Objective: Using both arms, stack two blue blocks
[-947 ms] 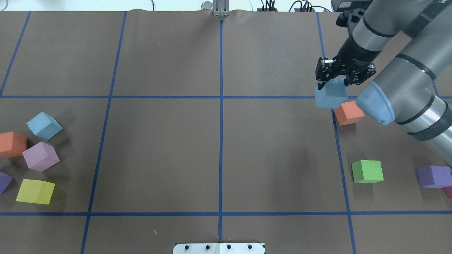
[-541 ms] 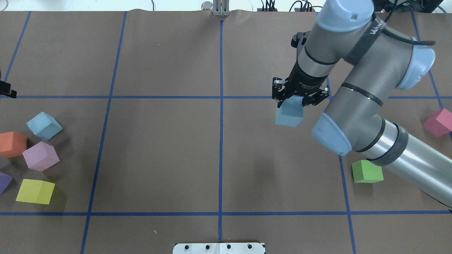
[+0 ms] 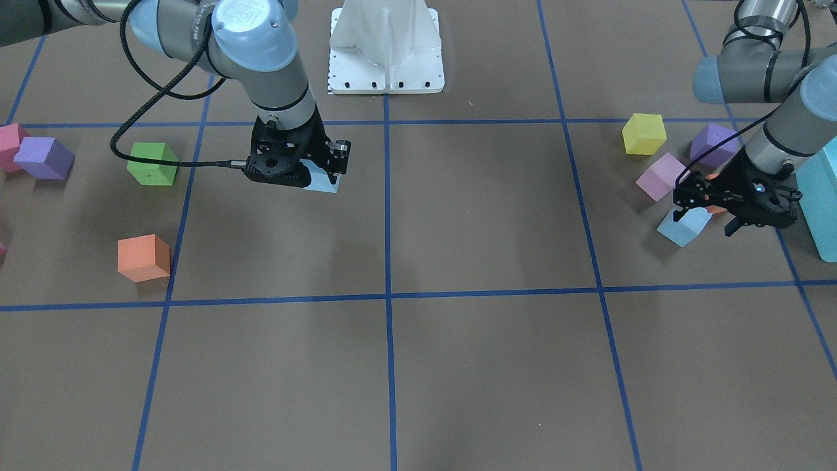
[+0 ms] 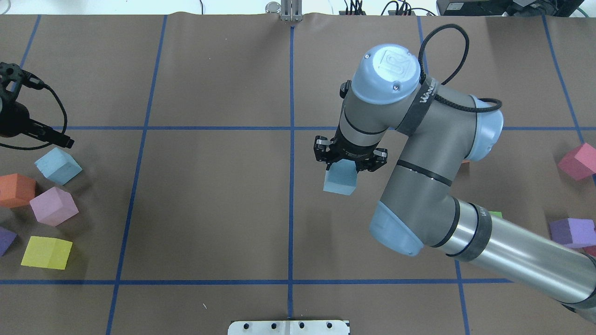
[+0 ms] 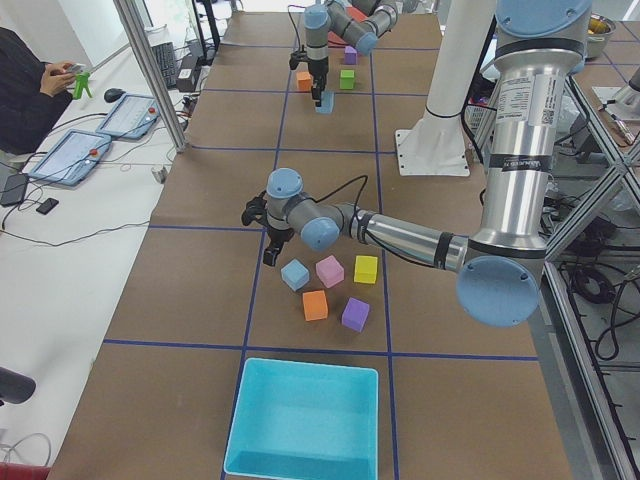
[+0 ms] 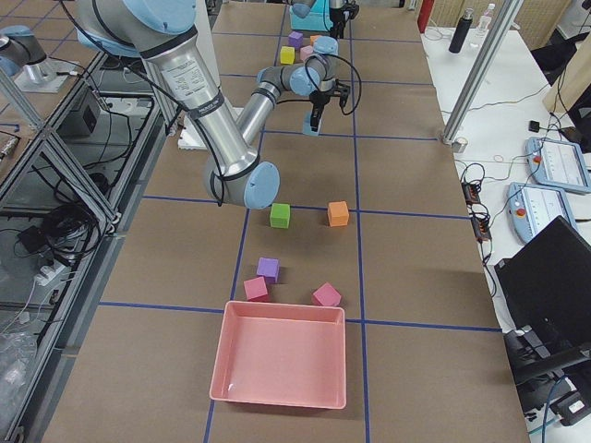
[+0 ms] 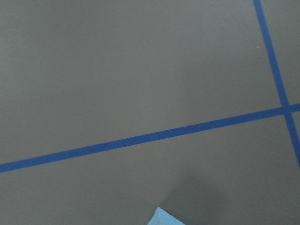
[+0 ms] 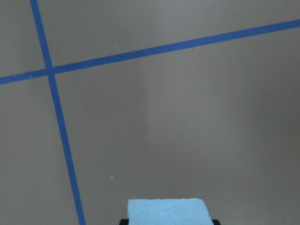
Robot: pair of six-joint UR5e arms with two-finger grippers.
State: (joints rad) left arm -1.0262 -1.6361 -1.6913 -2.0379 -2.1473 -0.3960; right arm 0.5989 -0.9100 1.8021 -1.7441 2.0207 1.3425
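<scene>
Front-facing view: the right gripper [image 3: 312, 175] is clamped on one blue block [image 3: 327, 185], near the table's middle. The left gripper [image 3: 705, 220], jaws spread, hangs beside the second blue block [image 3: 683, 229] by the right edge.

Overhead view: the gripped block is just right of the centre line [image 4: 291, 209]. It should be lowered flat and released gently, so that the second can be centred on it.

Brown tabletop [image 4: 209, 209] w/ blue tape grid [image 4: 209, 128]; white side desk [image 5: 100, 260] w/ tablets [image 5: 128, 117]
</scene>
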